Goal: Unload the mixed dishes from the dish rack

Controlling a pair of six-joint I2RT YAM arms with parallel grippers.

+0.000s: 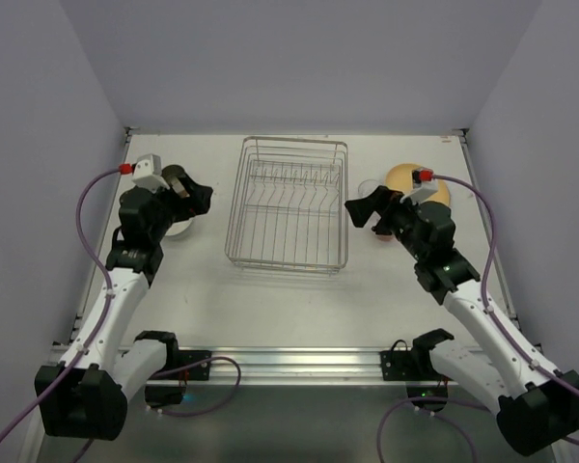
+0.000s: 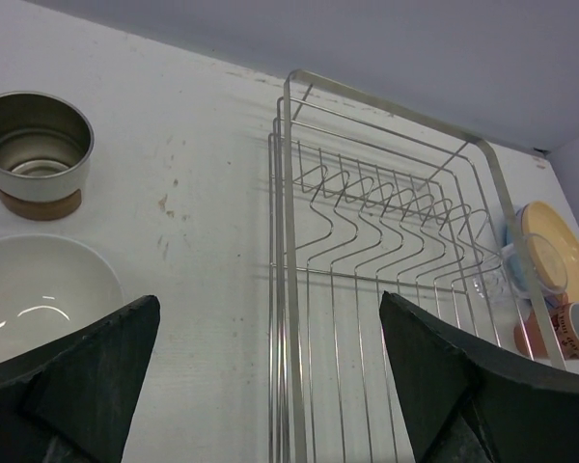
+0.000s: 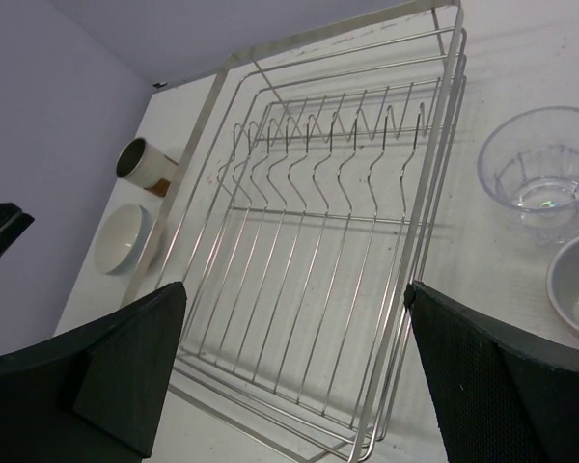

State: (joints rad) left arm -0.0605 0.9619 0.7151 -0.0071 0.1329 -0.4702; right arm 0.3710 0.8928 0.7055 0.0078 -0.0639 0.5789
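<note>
While hovering with left gripper (image 1: 191, 193) and right gripper (image 1: 367, 214) spread wide, gripping nothing: risks knocking white bowl (image 2: 39, 289), centre left, by retracting low.

The top view looks down from high behind the near edge of the white tabletop (image 1: 203, 289), taking it all in. Both wrist views, close and low, face inward from its opposite side edges, sharing the rectangular silver wire dish rack (image 2: 289, 251).
</note>
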